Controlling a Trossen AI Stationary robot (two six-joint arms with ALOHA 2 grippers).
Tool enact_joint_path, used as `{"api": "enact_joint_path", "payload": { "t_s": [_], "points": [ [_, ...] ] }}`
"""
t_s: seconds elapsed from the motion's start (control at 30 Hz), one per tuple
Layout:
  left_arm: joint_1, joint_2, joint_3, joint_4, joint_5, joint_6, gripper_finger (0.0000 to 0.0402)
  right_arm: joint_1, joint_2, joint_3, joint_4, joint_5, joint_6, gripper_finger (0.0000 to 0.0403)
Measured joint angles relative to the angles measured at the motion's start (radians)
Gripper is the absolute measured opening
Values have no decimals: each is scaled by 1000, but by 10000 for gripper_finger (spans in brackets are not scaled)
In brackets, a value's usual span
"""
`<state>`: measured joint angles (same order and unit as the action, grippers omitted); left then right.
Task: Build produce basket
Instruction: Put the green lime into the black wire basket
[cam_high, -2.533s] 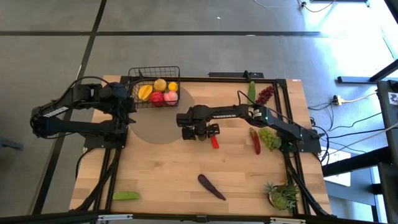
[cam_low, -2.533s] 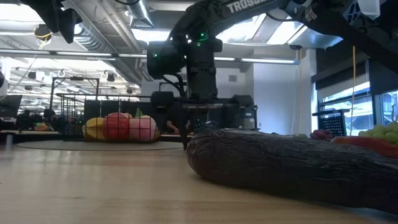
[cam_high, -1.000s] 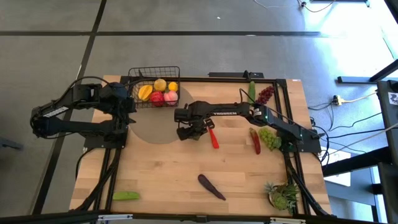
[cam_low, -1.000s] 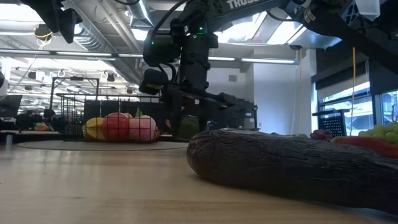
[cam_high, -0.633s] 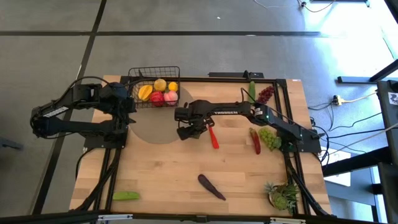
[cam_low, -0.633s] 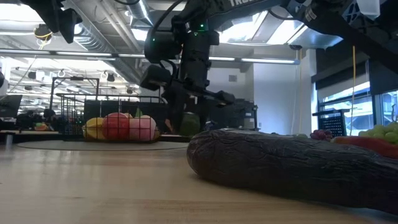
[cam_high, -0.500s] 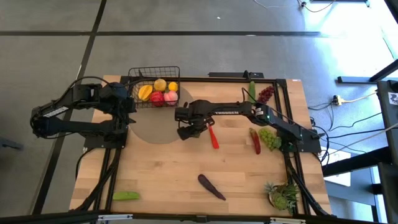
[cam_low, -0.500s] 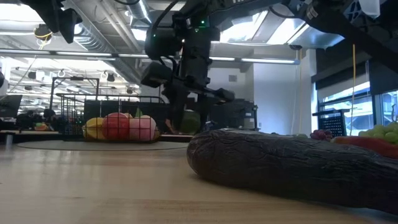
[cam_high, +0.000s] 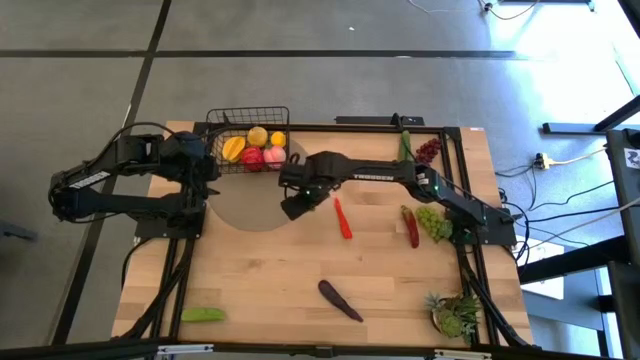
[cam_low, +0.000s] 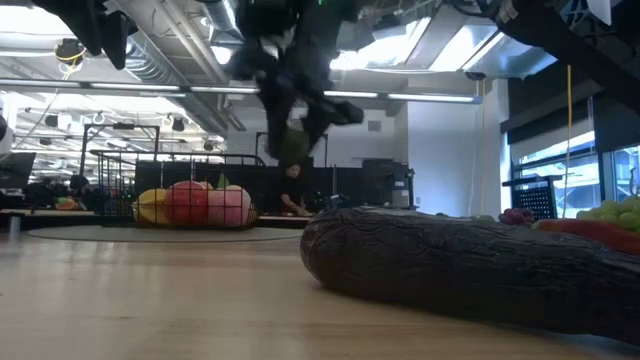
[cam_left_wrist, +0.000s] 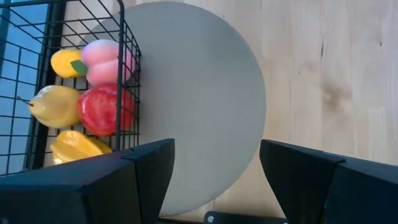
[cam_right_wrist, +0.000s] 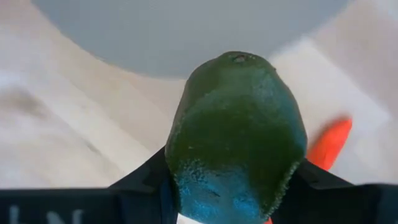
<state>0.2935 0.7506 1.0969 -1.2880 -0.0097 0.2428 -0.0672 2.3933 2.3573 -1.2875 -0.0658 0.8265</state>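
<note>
The black wire basket (cam_high: 248, 120) stands at the table's far left on a grey round mat (cam_high: 250, 208), with a lemon, mango, apple and peach (cam_left_wrist: 99, 106) inside. My right gripper (cam_high: 298, 203) hovers over the mat's right edge, shut on a dark green rounded fruit (cam_right_wrist: 236, 130), which the low view shows high above the table (cam_low: 293, 150). A red chili (cam_high: 342, 218) lies just right of it. My left gripper (cam_left_wrist: 214, 168) stands open beside the basket's near side, with nothing between its fingers. My right gripper pinches the green fruit between its two fingers, one on each of its opposite sides (cam_right_wrist: 177, 171). The fingers come from above, pointing steeply down. The fruit's rounded end (cam_right_wrist: 239, 62) sticks out past the fingertips, and it hangs clear of the table.
A dark eggplant (cam_high: 340, 300) and a green vegetable (cam_high: 203, 314) lie near the front edge. A second chili (cam_high: 411, 228), green grapes (cam_high: 432, 222), dark grapes (cam_high: 428, 150) and a cucumber (cam_high: 405, 145) lie at the right. A potted plant (cam_high: 455, 312) stands front right.
My right gripper has risen with the green fruit, which was low at the table and now hangs well clear of it. The gripper has also rolled about its own axis and drifted a little toward the basket. The red chili stays where it was.
</note>
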Motion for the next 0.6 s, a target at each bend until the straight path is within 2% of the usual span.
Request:
{"api": "enact_joint_path", "payload": {
  "t_s": [0.23,0.37,0.47,0.6],
  "points": [
    [0,2,0,26,0,-57,225,2,-94,-4,129,159,-53,163],
    [1,2,0,61,-1,-161,225,-19,-124,-4,291,226,-186,163],
    [3,2,0,111,-10,-252,225,-55,-125,-4,452,211,-346,163],
    [3,2,0,167,-22,-313,225,-112,-118,-7,627,108,-500,163]
  ]
}}
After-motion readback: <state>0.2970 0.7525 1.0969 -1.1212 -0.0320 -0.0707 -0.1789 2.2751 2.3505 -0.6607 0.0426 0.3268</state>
